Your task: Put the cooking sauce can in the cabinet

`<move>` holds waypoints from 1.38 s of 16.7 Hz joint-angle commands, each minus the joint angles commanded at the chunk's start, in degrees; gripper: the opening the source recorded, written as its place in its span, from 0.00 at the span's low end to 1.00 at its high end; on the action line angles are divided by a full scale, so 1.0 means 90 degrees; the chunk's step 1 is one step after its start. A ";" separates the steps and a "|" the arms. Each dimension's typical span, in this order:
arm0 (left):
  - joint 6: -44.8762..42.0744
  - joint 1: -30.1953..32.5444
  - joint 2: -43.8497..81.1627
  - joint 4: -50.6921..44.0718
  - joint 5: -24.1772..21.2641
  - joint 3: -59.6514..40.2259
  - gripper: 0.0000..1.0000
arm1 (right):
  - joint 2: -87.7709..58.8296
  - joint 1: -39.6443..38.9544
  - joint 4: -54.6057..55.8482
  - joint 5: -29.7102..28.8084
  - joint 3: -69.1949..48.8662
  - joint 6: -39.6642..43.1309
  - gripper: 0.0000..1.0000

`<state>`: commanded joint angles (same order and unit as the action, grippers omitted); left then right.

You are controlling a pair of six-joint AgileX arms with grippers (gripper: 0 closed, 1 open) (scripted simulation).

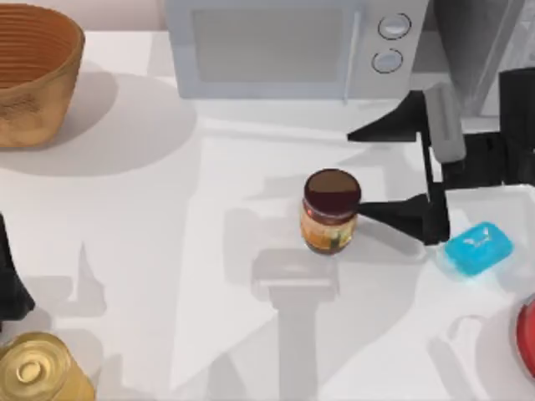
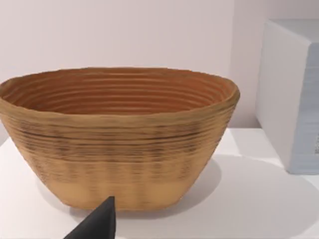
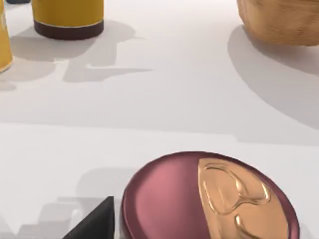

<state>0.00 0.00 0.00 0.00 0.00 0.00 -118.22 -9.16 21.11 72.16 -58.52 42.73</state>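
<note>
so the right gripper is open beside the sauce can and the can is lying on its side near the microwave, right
Not quite. The cooking sauce can stands upright, its flat maroon top facing the overhead camera, as the top view shows. The rest holds: the right gripper is open beside it, one finger near the can's side, and the microwave sits just behind. The left arm is parked at the table's left edge.

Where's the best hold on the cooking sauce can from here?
Grip the cooking sauce can across its round label wall, below the flat maroon top, coming in level from the table's right. It stands upright with bare table around it, and the right pincer is already open beside it on that side.
</note>
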 joint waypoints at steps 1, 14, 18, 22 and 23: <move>0.0000 0.0000 0.0000 0.0000 0.0000 0.0000 1.00 | -0.0350 0.0025 -0.0025 0.0103 -0.0014 0.0192 1.00; 0.0000 0.0000 0.0000 0.0000 0.0000 0.0000 1.00 | -0.1075 -0.0054 0.0243 0.0195 -0.0049 0.0208 1.00; 0.0000 0.0000 0.0000 0.0000 0.0000 0.0000 1.00 | -0.1286 -0.0394 0.1168 -0.0063 -0.0083 -0.0586 1.00; 0.0000 0.0000 0.0000 0.0000 0.0000 0.0000 1.00 | -0.1554 -0.0747 0.2094 -0.0353 -0.0056 -0.1258 1.00; 0.0000 0.0000 0.0000 0.0000 0.0000 0.0000 1.00 | -0.1603 -0.0807 0.2246 -0.0404 -0.0048 -0.1360 1.00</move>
<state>0.00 0.00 0.00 0.00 0.00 0.00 -132.65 -16.42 41.32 68.53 -58.96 30.49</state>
